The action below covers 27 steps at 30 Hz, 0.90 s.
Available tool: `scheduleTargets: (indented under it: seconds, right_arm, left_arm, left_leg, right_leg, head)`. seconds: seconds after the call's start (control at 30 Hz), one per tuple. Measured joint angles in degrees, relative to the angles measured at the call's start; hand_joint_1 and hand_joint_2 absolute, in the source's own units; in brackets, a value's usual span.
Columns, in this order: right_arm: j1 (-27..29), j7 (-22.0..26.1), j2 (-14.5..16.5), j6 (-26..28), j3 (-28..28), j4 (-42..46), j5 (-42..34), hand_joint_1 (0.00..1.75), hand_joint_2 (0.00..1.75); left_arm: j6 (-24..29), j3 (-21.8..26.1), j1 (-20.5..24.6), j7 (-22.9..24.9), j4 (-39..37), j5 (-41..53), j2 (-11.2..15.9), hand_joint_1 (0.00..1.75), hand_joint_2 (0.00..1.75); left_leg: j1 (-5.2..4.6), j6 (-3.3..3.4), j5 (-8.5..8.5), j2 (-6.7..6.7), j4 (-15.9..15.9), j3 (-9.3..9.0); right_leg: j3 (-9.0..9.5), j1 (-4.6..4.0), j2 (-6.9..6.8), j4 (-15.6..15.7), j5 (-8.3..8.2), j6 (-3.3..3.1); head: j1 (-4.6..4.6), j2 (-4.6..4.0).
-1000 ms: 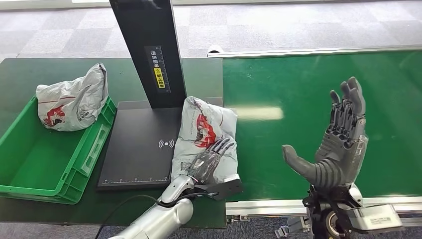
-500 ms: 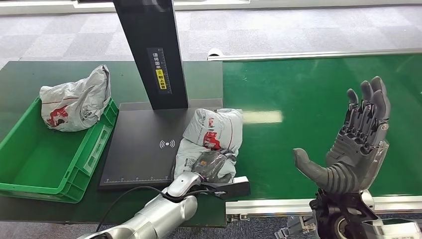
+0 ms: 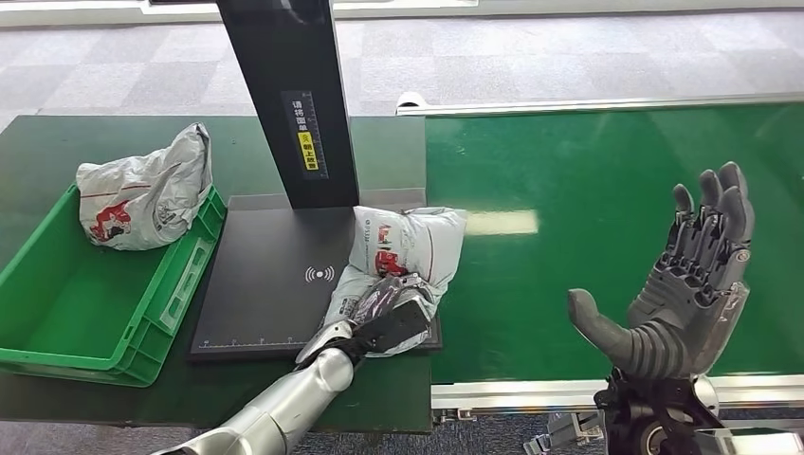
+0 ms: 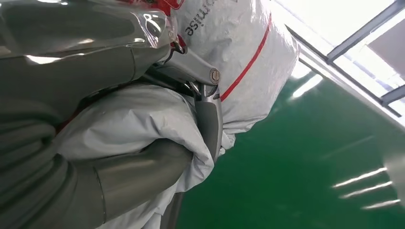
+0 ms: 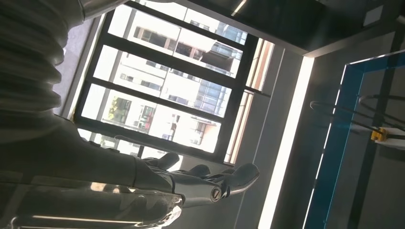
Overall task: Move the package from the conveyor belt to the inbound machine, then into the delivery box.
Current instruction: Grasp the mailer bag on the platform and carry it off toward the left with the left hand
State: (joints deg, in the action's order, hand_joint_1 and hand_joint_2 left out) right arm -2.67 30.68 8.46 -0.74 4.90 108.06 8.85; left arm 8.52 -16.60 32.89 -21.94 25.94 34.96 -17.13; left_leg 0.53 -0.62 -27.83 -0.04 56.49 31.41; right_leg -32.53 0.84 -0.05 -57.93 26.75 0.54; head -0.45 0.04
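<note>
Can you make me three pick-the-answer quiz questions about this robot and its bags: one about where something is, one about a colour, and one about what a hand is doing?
1. Where is the bag that the left hand grips?
A. In the green crate
B. On the right edge of the black scanner plate
C. Far out on the conveyor belt

2. What colour is the crate?
A. Blue
B. Green
C. Yellow

3. What is the right hand doing?
A. Holding a bag
B. Pressing the belt
C. Raised, holding nothing, fingers apart

Answers:
1 B: the gripped bag lies on the scanner plate, by the belt.
2 B: its walls are bright green, and another bag rests on its far corner.
3 C: nothing is in its palm, and its fingers point up.
</note>
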Motion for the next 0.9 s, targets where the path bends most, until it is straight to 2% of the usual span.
scheduleTargets:
  seconds: [0.13,0.27,0.37,0.43,0.5,0.57,0.67,0.8,0.9]
  right_arm:
    - [0.9,0.4,0.2,0.8,-0.8,0.0,0.1,0.0,1.75]
    - [3.2,1.2,0.4,2.3,-1.9,0.6,0.6,0.0,1.75]
    - [3.8,1.3,0.6,2.6,-2.3,0.9,0.7,0.0,1.75]
    - [4.0,1.3,0.7,2.7,-2.4,0.9,0.7,0.0,1.75]
    - [4.2,1.3,0.8,2.9,-2.6,1.0,0.8,0.0,1.75]
    - [4.5,1.3,1.1,3.0,-2.7,1.0,0.8,0.0,1.75]
    - [5.0,1.4,1.3,3.2,-2.9,1.1,0.6,0.0,1.75]
    - [5.5,1.8,1.2,3.7,-3.1,1.0,-0.5,0.0,1.75]
    - [5.7,2.1,1.2,4.0,-3.2,0.9,-0.9,0.0,1.75]
  left_arm:
    - [-1.6,1.8,-4.2,-2.5,9.0,-7.7,0.5,1.75,1.75]
    - [0.6,2.6,-11.9,-2.2,29.5,-21.7,1.6,1.75,1.75]
    - [1.8,2.6,-14.5,-1.9,39.1,-24.3,2.4,1.75,1.75]
    - [3.3,2.6,-15.9,-3.6,42.9,-24.9,2.9,1.75,1.75]
    - [7.8,2.6,-17.4,-7.6,47.2,-24.9,3.4,1.75,1.75]
    - [14.6,2.9,-18.6,-10.7,53.4,-23.1,4.1,1.75,1.75]
    - [22.2,5.0,-18.7,-10.3,61.6,-18.8,5.8,1.75,1.75]
    - [28.4,10.8,-16.8,-10.2,65.6,-15.8,8.6,1.75,1.75]
    - [29.6,14.8,-15.5,-10.8,65.7,-15.7,10.1,1.75,1.75]
  left_leg:
    - [0.0,0.0,0.01,0.03,0.0,0.22]
    - [0.01,-0.01,-0.01,0.09,0.0,0.57]
    - [0.02,-0.03,-0.04,0.08,0.0,0.69]
    - [0.02,-0.04,-0.05,0.09,0.0,0.73]
    - [0.02,-0.04,-0.05,0.12,0.0,0.76]
    - [0.03,-0.04,-0.05,0.1,0.0,0.79]
    - [0.03,-0.04,-0.04,0.07,0.0,0.8]
    - [0.04,-0.06,-0.02,0.08,0.0,0.77]
    - [0.04,-0.06,0.0,0.08,0.0,0.75]
  right_leg:
    - [-0.26,0.0,0.03,0.0,-0.01,0.01]
    - [-0.65,-0.01,0.1,0.0,0.0,0.01]
    - [-0.77,-0.02,0.09,0.0,0.04,0.01]
    - [-0.8,-0.03,0.1,0.0,0.05,0.01]
    - [-0.84,-0.04,0.12,0.0,0.05,0.0]
    - [-0.86,-0.04,0.11,0.0,0.05,0.0]
    - [-0.86,-0.06,0.08,0.0,0.06,0.0]
    - [-0.85,-0.07,0.08,0.0,0.05,-0.01]
    - [-0.84,-0.07,0.09,0.0,0.05,-0.01]
  head:
    - [-0.01,0.0]
    - [-0.02,0.0]
    - [-0.03,0.0]
    - [-0.02,0.0]
    - [-0.01,0.0]
    - [-0.01,0.0]
    - [-0.02,0.0]
    - [-0.02,0.0]
    - [-0.02,0.0]
